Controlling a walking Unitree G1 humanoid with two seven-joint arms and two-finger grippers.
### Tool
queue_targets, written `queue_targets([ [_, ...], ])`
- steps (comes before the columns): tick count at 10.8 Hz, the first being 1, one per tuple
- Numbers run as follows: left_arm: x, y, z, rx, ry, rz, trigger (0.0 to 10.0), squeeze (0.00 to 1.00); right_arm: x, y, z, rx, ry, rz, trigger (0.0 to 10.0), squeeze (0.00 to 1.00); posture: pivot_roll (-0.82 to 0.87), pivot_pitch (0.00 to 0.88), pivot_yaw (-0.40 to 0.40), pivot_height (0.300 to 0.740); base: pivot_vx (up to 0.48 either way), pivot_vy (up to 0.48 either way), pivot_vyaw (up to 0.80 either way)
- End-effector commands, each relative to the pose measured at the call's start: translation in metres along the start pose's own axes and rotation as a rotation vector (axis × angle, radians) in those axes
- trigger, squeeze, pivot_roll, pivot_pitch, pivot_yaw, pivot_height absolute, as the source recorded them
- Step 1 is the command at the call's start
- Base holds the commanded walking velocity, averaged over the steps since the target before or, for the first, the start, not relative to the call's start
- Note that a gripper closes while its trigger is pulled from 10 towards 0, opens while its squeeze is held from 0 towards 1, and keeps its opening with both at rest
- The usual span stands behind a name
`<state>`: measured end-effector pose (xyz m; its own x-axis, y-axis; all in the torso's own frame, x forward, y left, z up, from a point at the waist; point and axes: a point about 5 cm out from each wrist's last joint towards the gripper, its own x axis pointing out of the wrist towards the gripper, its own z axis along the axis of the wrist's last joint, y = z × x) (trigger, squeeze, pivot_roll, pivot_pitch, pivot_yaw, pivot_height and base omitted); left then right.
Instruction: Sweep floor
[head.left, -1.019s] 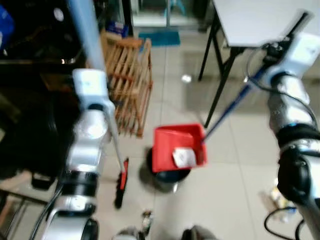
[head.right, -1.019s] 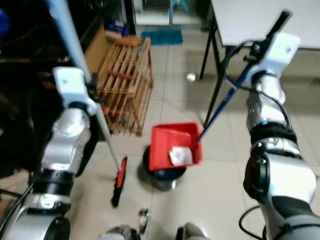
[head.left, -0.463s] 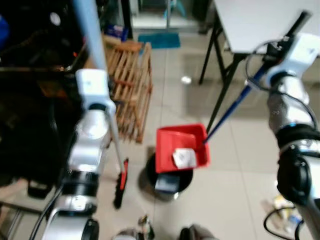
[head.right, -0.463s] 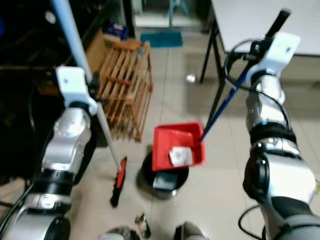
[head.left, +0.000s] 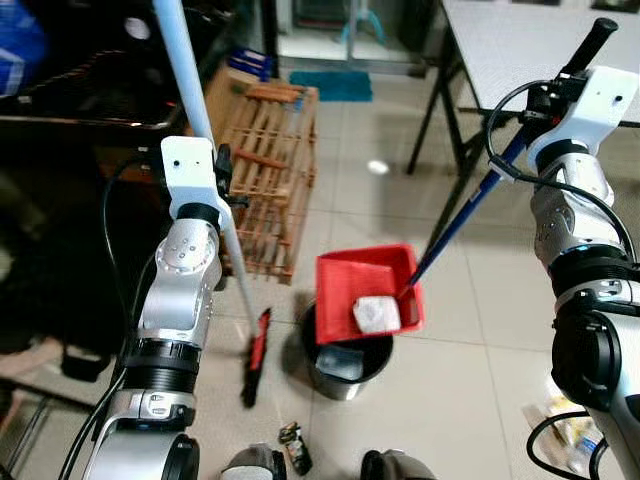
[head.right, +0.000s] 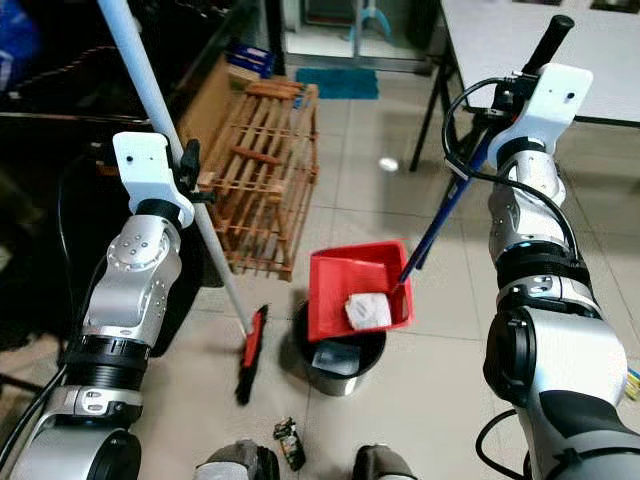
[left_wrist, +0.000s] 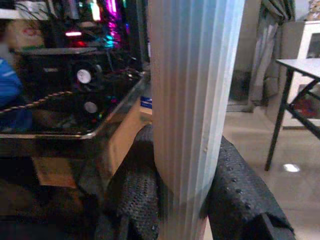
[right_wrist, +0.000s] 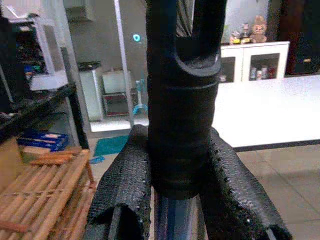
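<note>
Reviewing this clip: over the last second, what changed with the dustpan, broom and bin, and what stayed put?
The whole view shifted, so the camera moved; little else clearly changed. The red dustpan with its crumpled white scrap sits a little further off the black bin, whose opening shows more. As before, the left gripper holds the pale broom handle, the right gripper the dustpan's blue handle, and the broom head rests on the floor.

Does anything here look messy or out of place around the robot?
Yes. A small dark piece of litter lies unswept on the tiles near the robot's feet. The red dustpan hangs over the round bin with a crumpled white wad in it, not yet tipped out.
</note>
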<state>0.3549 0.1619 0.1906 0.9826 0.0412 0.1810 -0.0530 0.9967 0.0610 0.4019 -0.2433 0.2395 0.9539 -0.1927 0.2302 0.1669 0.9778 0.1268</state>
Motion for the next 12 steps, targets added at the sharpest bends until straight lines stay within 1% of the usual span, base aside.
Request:
queue_targets([
  [1,0.002,0.0,0.015,0.002,-0.066,-0.004,10.0,0.0,0.005,0.001,0.022,0.008,-0.104,0.009,10.0,0.0,-0.02,0.084,0.019,0.74,0.0,0.0,0.0],
  [4,-0.001,-0.002,0.016,0.002,-0.074,-0.01,10.0,0.0,0.008,0.011,0.04,-0.012,-0.202,0.057,10.0,0.0,-0.02,0.086,0.017,0.74,0.0,0.0,0.0],
  [7,-0.002,-0.002,0.015,0.003,-0.074,-0.014,10.0,0.0,0.008,0.015,0.041,-0.017,-0.213,0.076,10.0,0.0,-0.02,0.089,0.018,0.74,0.0,0.0,0.0],
  [10,-0.001,-0.003,0.014,0.008,-0.072,-0.02,10.0,0.0,0.009,0.013,0.045,-0.044,-0.232,0.075,10.0,0.0,-0.02,0.089,0.023,0.74,0.0,0.0,0.0],
  [12,-0.001,-0.003,0.014,0.013,-0.071,-0.024,10.0,0.0,0.008,0.017,0.059,-0.079,-0.33,0.101,10.0,0.0,-0.02,0.091,0.021,0.74,0.0,0.0,0.0],
])
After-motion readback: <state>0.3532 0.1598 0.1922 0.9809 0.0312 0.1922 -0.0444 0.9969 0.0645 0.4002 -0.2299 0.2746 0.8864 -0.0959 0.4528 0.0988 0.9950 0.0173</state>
